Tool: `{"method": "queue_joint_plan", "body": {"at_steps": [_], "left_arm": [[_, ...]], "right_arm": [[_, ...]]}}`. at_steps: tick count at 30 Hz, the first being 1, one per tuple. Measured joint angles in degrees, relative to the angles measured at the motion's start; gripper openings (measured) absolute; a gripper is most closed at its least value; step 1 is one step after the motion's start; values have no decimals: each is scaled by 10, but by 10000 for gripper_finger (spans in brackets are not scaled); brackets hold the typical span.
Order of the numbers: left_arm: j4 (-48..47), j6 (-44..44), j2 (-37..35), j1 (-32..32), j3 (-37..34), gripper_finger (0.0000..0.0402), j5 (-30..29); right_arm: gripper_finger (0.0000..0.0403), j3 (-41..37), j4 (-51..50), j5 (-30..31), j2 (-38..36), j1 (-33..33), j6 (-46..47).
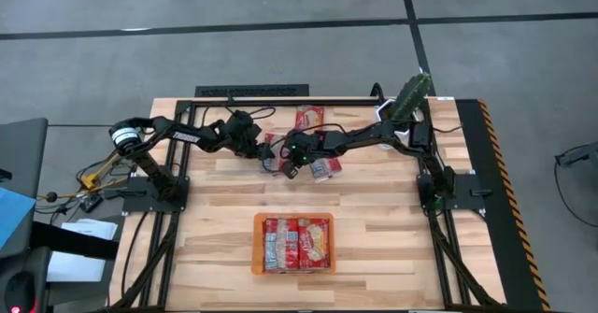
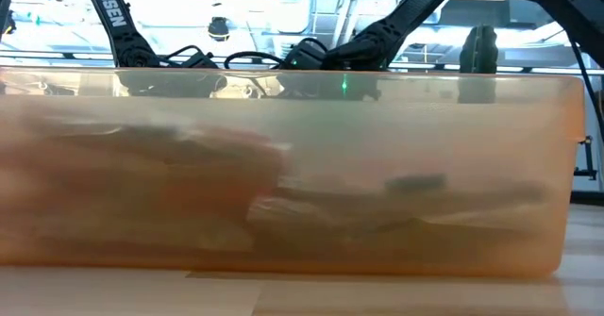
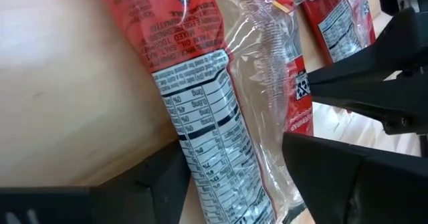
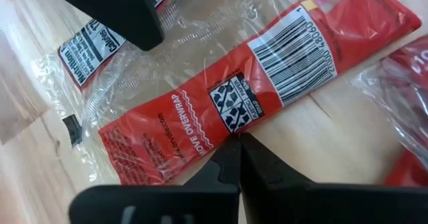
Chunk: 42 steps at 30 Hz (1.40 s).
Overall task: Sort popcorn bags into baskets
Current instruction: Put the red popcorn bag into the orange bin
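- Left claw [image 1: 264,150] sits low near the counter's far edge, left of middle, with its fingers spread to either side of a red bag [image 3: 200,117]. They straddle the bag but have not pinched it yet, so I'd call the claw released.
- Right claw [image 1: 291,166] is right beside it, just toward the middle of the counter. Its fingers are clenched together with the long edge of the same bag [image 4: 234,103] pinched between them, on the side with the barcode.
- That bag and another lie flat on the wood in a loose cluster near the far edge, with a third bag [image 1: 307,118] closer still to that edge. Clear wrap spreads out around them.
- Orange tray [image 1: 257,248] stands well apart, by the near edge at the middle, with several bags already lying in it.
- These packets look light, thin and floppy, and the glossy film looks slippery. I'd expect one to sag or slide if it were nipped at a corner.
- Best hold, to my eye, is across the narrow width near the middle, fingers down on both long edges, which is how the left claw is lined up now.
- Loose wrap could snag and drag a neighbouring bag along, so a clean lift matters.
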Motion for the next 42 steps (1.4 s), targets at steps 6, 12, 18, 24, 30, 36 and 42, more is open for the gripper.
{"method": "queue_joint_plan", "body": {"at_steps": [6, 12, 18, 24, 30, 36, 42], "left_arm": [[1, -6, 1, 0, 0, 160, -10], [6, -1, 1, 0, 0, 74, -11], [13, 0, 1, -1, 0, 10, -4], [45, -41, 0, 0, 0, 18, 25], [68, -99, -39, -3, 0, 5, 81], [38, -143, -141, -13, 0, 2, 52], [19, -201, -241, -91, 0, 1, -41]], "right_arm": [[17, 2, -2, -9, 0, -1, -2], [16, 2, -5, -10, -3, -1, -2], [22, 4, -42, -15, -55, -1, -11], [14, 3, -93, -11, -153, -4, -31], [22, 2, -182, 8, -266, -8, -47], [25, 3, -255, 44, -376, -8, -49], [14, 2, -341, 55, -473, -2, -38]]}}
